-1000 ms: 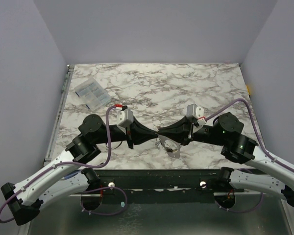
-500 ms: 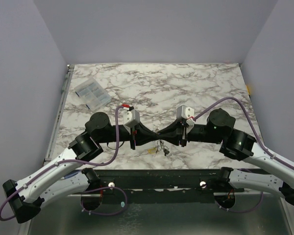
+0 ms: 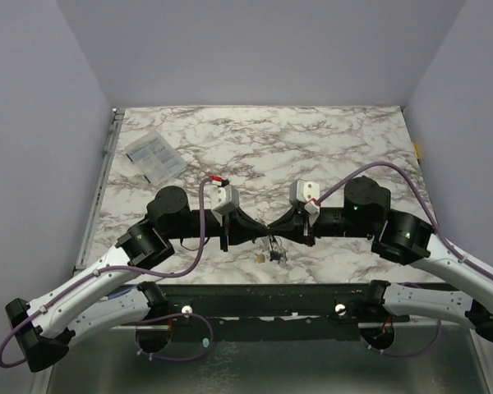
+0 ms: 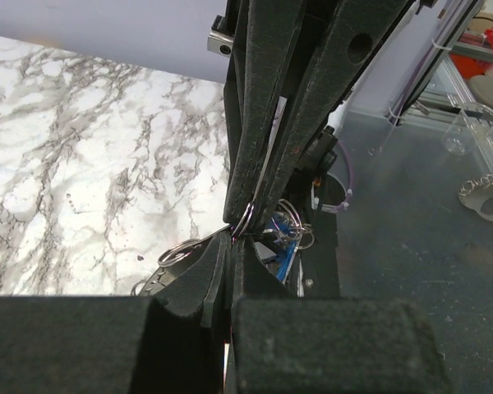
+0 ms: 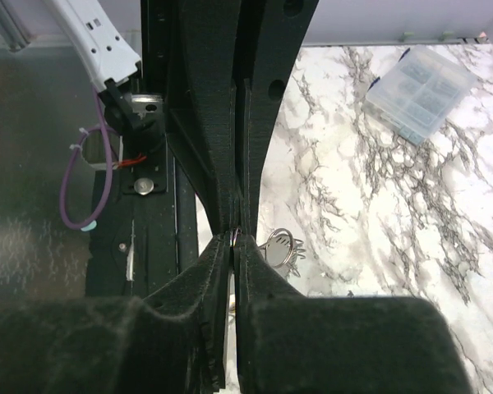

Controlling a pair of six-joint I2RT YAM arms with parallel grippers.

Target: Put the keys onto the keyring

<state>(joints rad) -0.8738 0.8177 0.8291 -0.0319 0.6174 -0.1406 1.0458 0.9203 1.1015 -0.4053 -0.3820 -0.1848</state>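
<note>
My two grippers meet tip to tip over the front middle of the marble table (image 3: 329, 148). The left gripper (image 3: 262, 229) is shut, its tips (image 4: 230, 240) pinching the thin metal keyring (image 4: 245, 218). The right gripper (image 3: 277, 229) comes from the opposite side, and its tips (image 5: 234, 238) are shut on the same keyring (image 5: 233, 235). A bundle of keys (image 3: 272, 252) and small rings hangs just under the tips. A blue key (image 4: 282, 246) shows in it. A spare silver ring (image 5: 279, 245) hangs beside the jaws. A yellowish key (image 3: 260, 258) hangs in the bundle.
A clear plastic compartment box (image 3: 154, 156) lies at the table's back left, also seen as the box (image 5: 423, 89) from the right wrist. The table's near edge and dark rail (image 3: 263, 297) run right below the grippers. Purple walls enclose three sides.
Both wrists have pushed in toward each other, so the arms now stand closer together. The hanging key bundle has shifted a little left and bunched up under the tips.
</note>
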